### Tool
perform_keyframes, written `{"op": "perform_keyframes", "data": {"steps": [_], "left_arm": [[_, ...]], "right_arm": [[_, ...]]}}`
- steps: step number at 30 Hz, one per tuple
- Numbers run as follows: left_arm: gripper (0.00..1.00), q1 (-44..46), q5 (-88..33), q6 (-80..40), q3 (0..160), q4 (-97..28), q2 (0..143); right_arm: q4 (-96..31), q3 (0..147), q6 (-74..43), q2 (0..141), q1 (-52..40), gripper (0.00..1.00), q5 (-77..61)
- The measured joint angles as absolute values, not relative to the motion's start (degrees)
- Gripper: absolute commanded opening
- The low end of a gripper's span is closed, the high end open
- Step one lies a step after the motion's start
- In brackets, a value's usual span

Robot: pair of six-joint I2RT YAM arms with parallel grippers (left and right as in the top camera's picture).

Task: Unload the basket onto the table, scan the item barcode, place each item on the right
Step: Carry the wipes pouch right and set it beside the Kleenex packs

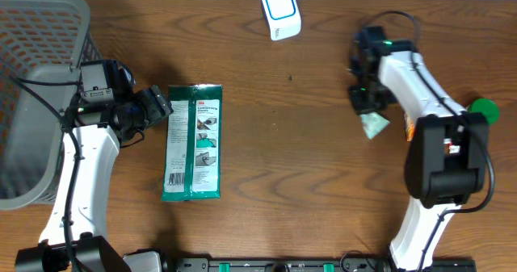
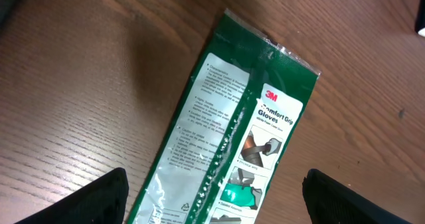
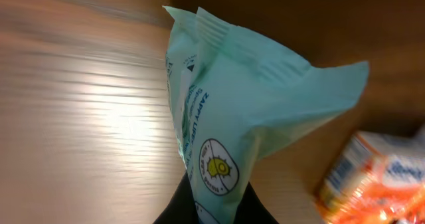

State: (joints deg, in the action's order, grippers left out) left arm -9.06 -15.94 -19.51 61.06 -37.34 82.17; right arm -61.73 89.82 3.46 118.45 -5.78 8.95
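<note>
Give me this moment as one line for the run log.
left gripper: open, at glove packet | right gripper: shut on mint sachet | scanner: far table edge, apart from both

On the wooden table (image 1: 307, 159) lie a glove packet (image 1: 192, 142), white scanner (image 1: 280, 11) and grey basket (image 1: 36, 94).

Wood-grain table (image 1: 307, 159), smooth, slight sheen. Glossy plastic film on glove packet (image 1: 192, 143). Crinkled, soft-sheen plastic pouch (image 3: 239, 111).
</note>
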Motion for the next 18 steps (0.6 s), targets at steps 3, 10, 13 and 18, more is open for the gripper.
{"op": "perform_keyframes", "data": {"steps": [3,10,13,18], "left_arm": [[0.85,-9.1,-15.9,-19.5,61.1,-37.3,82.2],[0.85,-9.1,-15.9,-19.5,61.1,-37.3,82.2],[0.85,-9.1,-15.9,-19.5,61.1,-37.3,82.2],[0.85,-9.1,-15.9,-19.5,61.1,-37.3,82.2]], "right_arm": [[-59.0,87.4,2.5,118.4,-0.4,0.01,9.1],[-58.2,86.5,1.8,118.2,6.6,0.01,10.4],[-58.0,86.4,1.9,118.2,8.1,0.15,10.6],[-57.1,86.0,1.2,118.2,9.0,0.89,12.7]]}}
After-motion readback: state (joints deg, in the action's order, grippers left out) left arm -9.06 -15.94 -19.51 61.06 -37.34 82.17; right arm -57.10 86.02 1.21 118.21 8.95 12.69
